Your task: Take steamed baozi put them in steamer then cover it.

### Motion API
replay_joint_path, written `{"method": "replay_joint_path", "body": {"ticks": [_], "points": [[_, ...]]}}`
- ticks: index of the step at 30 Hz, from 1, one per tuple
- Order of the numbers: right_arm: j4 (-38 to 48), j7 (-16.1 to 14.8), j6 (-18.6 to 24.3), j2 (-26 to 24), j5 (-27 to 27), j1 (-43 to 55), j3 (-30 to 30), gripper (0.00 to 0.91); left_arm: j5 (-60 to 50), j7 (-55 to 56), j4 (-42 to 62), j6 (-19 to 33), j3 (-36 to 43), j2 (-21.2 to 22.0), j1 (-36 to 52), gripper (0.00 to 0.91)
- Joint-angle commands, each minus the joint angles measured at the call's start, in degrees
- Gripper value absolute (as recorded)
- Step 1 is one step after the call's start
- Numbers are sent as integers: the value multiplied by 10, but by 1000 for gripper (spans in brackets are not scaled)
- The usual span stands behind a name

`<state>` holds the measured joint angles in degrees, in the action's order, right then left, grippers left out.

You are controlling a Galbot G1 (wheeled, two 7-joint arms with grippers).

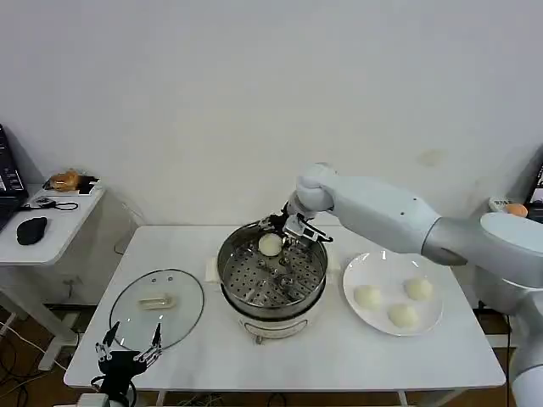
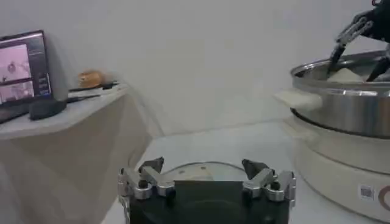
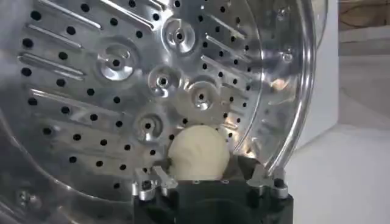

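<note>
Over the far rim of the steamer [image 1: 272,275], at the centre of the head view, the right gripper [image 1: 288,229] hung with one bun [image 1: 270,244] between its fingers, low over the perforated tray [image 3: 122,91]. From the right wrist camera the bun sat directly between the two fingers, which stood open on either side of it, so the grip was released and the tray lay straight ahead beyond it. The bun was round, with no long axis to line up; what mattered was that it was already inside the steamer wall and lay on the tray, let go, by my reading.

Three more buns [image 1: 366,296] waited on the white plate [image 1: 356,270], lower right of the head view, just beside the steamer and well within the right arm's side. The glass lid [image 1: 157,308] lay flat on the table at lower left, with the left gripper [image 1: 129,347] parked just in front of it, fingers spread and holding nothing, making that arm the nearer one for covering.
</note>
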<state>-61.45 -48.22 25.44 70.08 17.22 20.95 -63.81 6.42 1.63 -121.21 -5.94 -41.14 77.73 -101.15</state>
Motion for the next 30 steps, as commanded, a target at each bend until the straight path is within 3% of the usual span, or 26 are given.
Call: {"method": "replay_joint_path", "body": {"ticks": [1,6,12,17,21,26,30], "points": [[-41,-9,-22,-25,-50,26,-2,907,0,0,-1,-1,6,1,0,907],[-116,-30,-104,-96,-172,110,-21,907,12,0,-1,-7,8,-5,6,907],[-184,-34,-188,-216,-259,185,-65,907,34,0,-5,-16,8,-21,17,907],[-239,-30,-228,-331,-252,191,-89,907,33,0,-10,-16,20,-28,27,907],[-295,-30,-263,-435,-238,142,-76,907,32,0,-13,-20,27,-34,37,907],[-312,-26,-285,-483,-198,74,-67,907,33,0,-7,-24,26,-44,46,907],[-312,-22,-299,-490,-190,30,-64,907,32,0,-5,-24,27,-43,45,907]]}}
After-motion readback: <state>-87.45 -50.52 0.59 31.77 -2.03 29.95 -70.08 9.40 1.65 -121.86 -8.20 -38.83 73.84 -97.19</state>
